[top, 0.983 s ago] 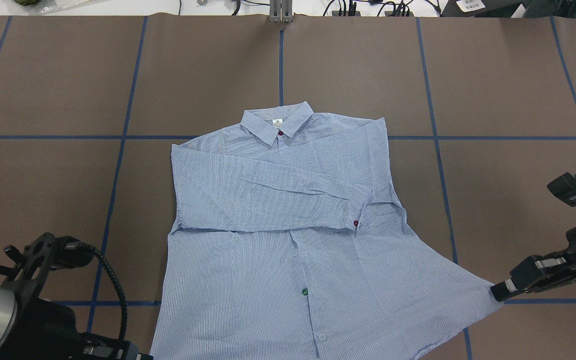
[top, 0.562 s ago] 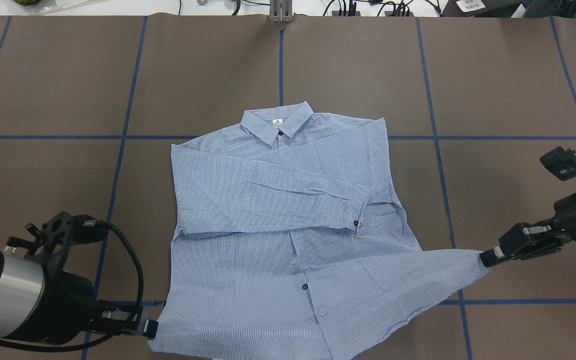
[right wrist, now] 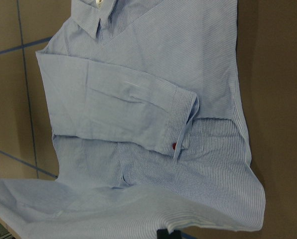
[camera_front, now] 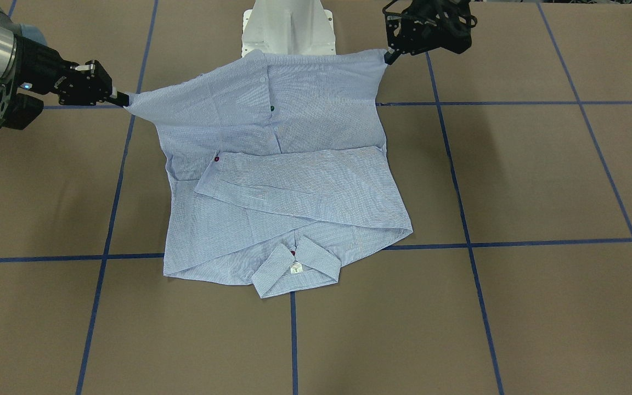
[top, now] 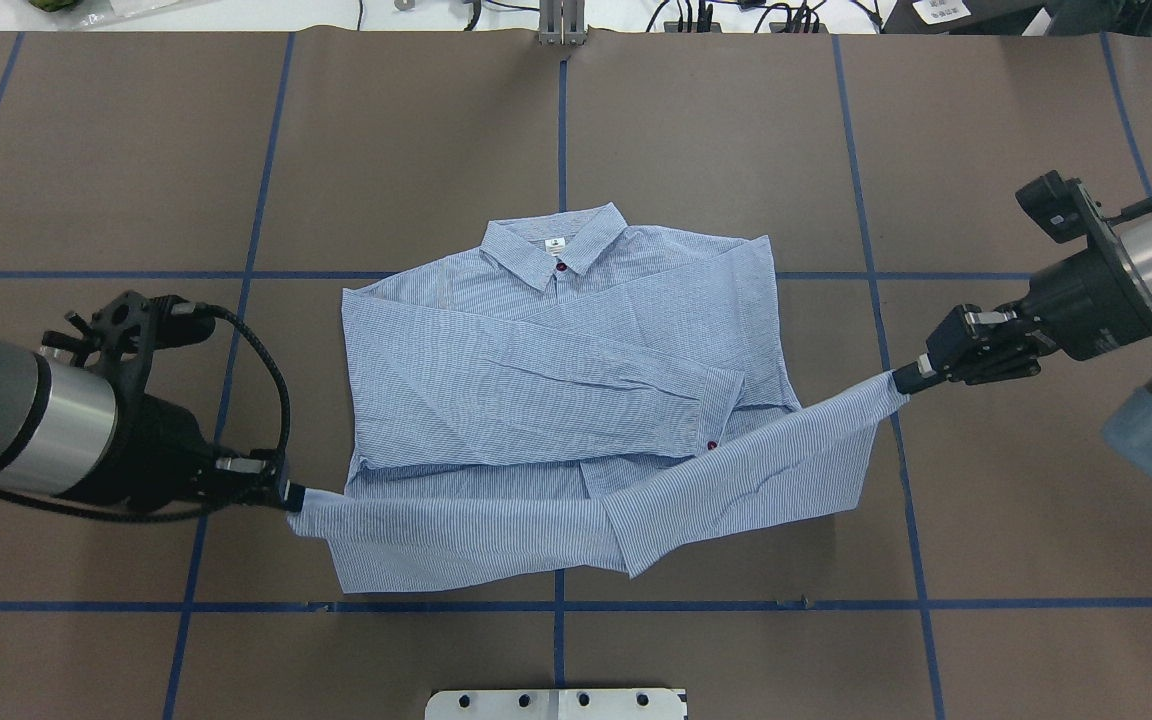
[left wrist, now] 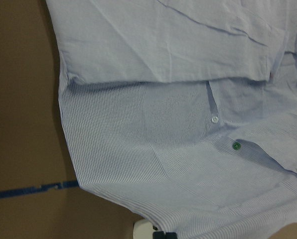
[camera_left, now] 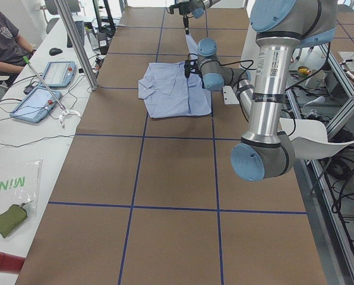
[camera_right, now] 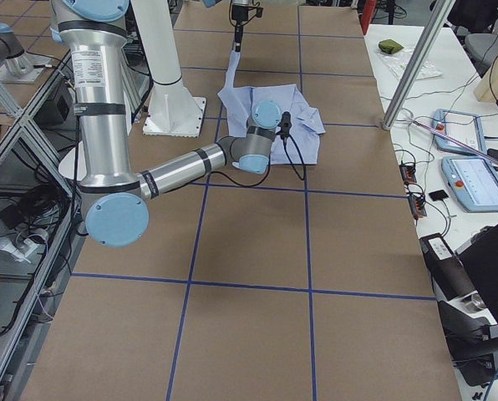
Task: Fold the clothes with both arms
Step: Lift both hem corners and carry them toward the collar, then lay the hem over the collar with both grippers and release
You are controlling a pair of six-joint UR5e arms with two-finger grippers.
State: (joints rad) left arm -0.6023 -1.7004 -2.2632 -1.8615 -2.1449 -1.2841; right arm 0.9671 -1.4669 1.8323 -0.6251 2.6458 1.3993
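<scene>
1. The brown paper-covered worktop [top: 986, 150], marked into squares by blue tape lines, is carrying everything.
2. The light-blue and white finely striped long-sleeved button-up shirt [top: 536, 330] is lying around the middle of the worktop. Its upper half is resting flat, while its bottom hem is hanging lifted off the surface, stretched in a band across the lower body.
3. The grey metallic left arm [top: 56, 435] with its black cable is reaching in low towards the hem corner on its own side.
4. The grey metallic right arm [top: 1151, 262] is reaching in from the opposite side, further from the robot's base than the left arm.
5. A sleeve [top: 536, 375] is lying folded across the chest, its cuff pointing towards the right arm.
6. The black pincer left end effector [top: 288, 495] is clamping closed on one hem corner.
7. The black pincer right end effector [top: 904, 380] is pinching closed on the other hem corner.
8. The collar [top: 554, 245] is lying at the edge furthest from the robot.
9. A green button [camera_front: 272, 108] is showing on the lifted front placket.
10. A red button [top: 712, 445] is showing at the cuff.
</scene>
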